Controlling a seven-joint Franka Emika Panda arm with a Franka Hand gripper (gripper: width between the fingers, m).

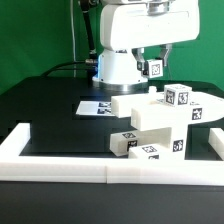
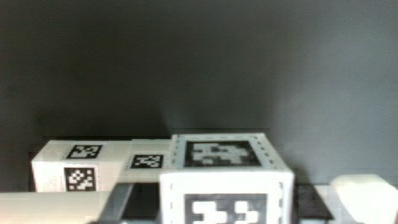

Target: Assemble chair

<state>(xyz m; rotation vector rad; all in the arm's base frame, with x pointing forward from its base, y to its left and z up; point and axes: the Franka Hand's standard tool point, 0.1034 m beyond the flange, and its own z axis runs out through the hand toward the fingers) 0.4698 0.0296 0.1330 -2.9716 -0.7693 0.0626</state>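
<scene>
Much of the arm [image 1: 125,40] is cut off by the exterior view's upper edge. Its gripper [image 1: 152,66] hangs in plain view below the wrist housing, and its fingers show. A small tagged white block [image 1: 155,69] is pinched between them, held above the table.

In the wrist view the fingers show on both sides of the held block. A tagged cube [image 2: 226,180] fills the near field and is cropped at the frame's edge. Blur makes its tag patterns soft but still visible.

The remaining chair parts [image 1: 160,120] lie on the black table [image 1: 50,115]. From the gripper they sit at about 6 o'clock in the exterior view, stretching toward 4 o'clock. They form a stepped cluster of white slabs and tagged cubes, well below the held block. The low white border wall [image 1: 100,168] runs in front of them. The marker board [image 1: 98,105] lies at about 8 o'clock from the gripper, partly covered by one slab.
</scene>
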